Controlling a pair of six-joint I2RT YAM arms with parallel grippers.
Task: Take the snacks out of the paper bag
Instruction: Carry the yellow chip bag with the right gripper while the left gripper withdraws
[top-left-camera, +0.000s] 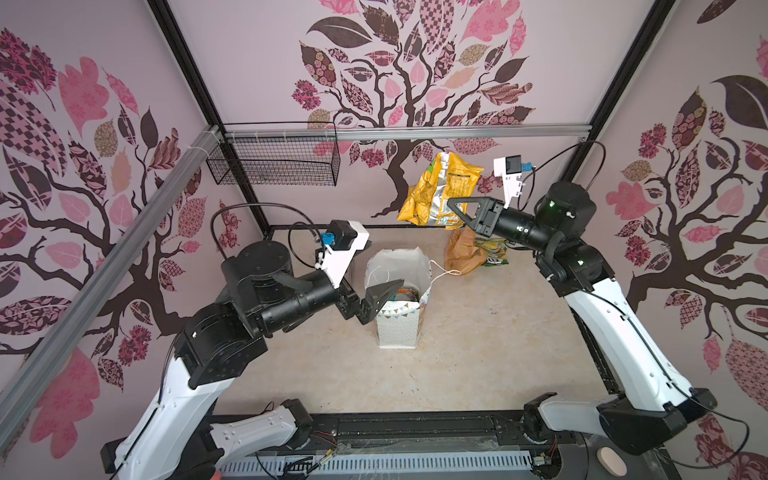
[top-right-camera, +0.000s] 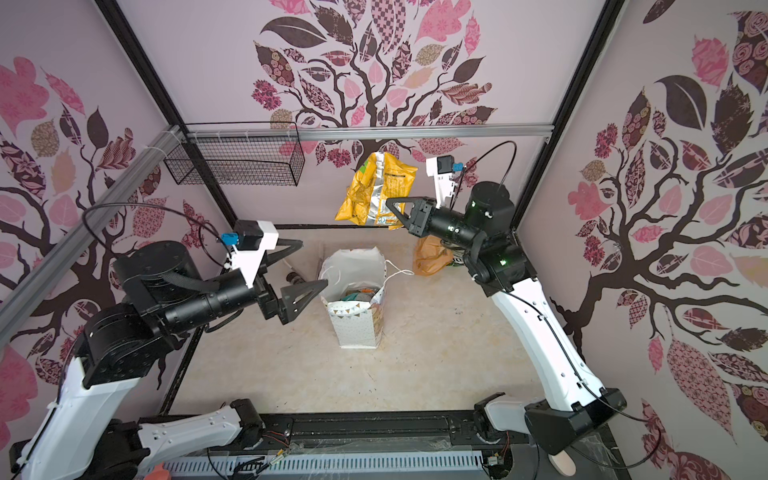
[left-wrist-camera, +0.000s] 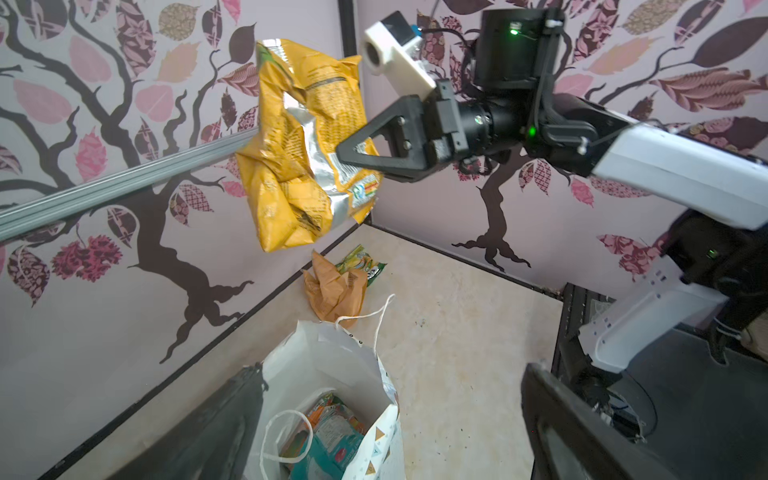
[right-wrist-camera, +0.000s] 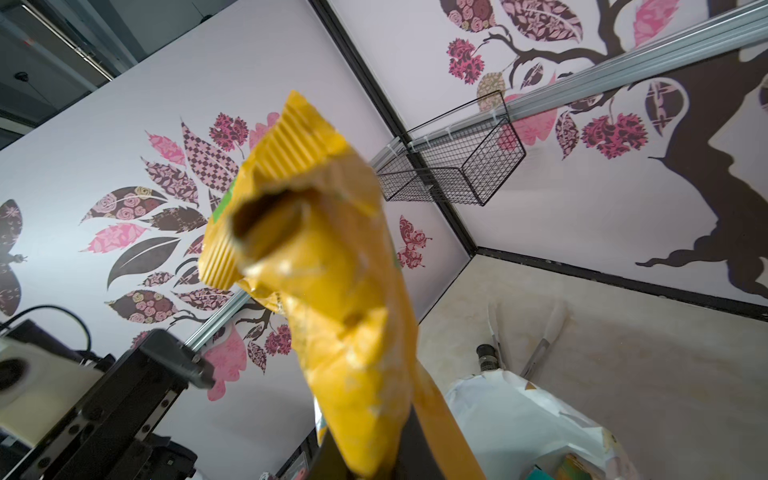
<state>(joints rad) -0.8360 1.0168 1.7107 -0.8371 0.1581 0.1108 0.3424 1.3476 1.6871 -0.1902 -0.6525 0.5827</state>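
While the right gripper (top-left-camera: 451, 203) pinches it: yellow packet (top-left-camera: 436, 189) hangs high over the back-right part of the table (top-left-camera: 478, 340), clear of the paper bag (top-left-camera: 399, 328).
Right fingers: closed tight on the packet's lower side edge.
Left gripper (top-right-camera: 313, 264): fingers spread wide and empty, poised at the bag's open mouth (contact with the rim is hard to tell).
Handling: likely light, crinkly and slippery. It looks soft enough to crush, so a ribbed end or side seam seems the safest hold.
Pointing: long axis near upright, slightly tilted, ribbed end up and gaping.
Other snacks: teal and orange packets (left-wrist-camera: 328, 432) sit inside the bag. A green packet (left-wrist-camera: 361, 266) lies against crumpled brown paper (left-wrist-camera: 332, 291) on the table.
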